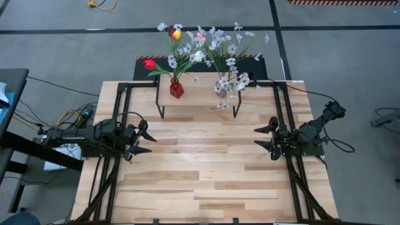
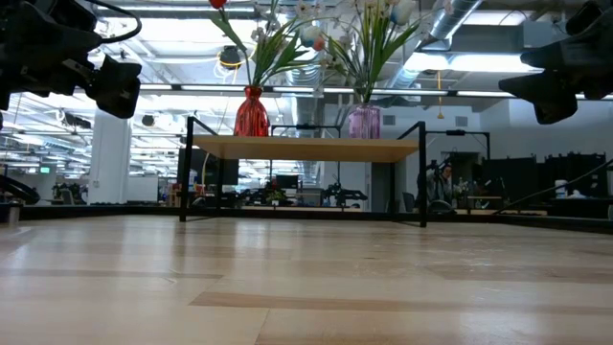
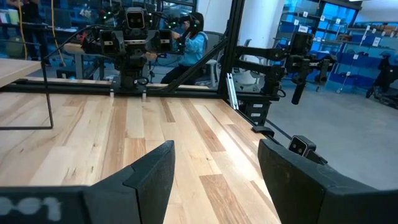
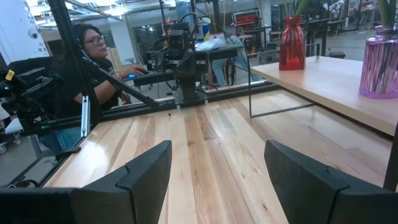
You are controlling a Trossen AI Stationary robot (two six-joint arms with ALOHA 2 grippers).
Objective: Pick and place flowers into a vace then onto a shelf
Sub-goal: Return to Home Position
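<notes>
A red vase [image 1: 177, 89] with tulips and white sprays [image 1: 175, 47] and a pink-purple vase [image 1: 222, 86] with white blossoms [image 1: 228, 53] stand by their bases on the shelf [image 1: 199, 95] at the table's far middle. In the low view the red vase [image 2: 251, 112] and purple vase [image 2: 364, 122] stand on the shelf [image 2: 306, 149]. My left gripper [image 1: 145, 140] hovers open near the table's left edge, my right gripper [image 1: 267, 137] open near the right edge, both above the tabletop and well short of the shelf. The right wrist view shows the red vase [image 4: 292, 43] and purple vase [image 4: 380, 62].
The slatted wooden tabletop [image 1: 200, 181] stretches bare between the arms and toward the near edge. Dark frame rails [image 1: 119, 112] run along both sides. People sit at desks beyond the table, one showing in the right wrist view [image 4: 93, 62] and one in the left wrist view [image 3: 193, 40].
</notes>
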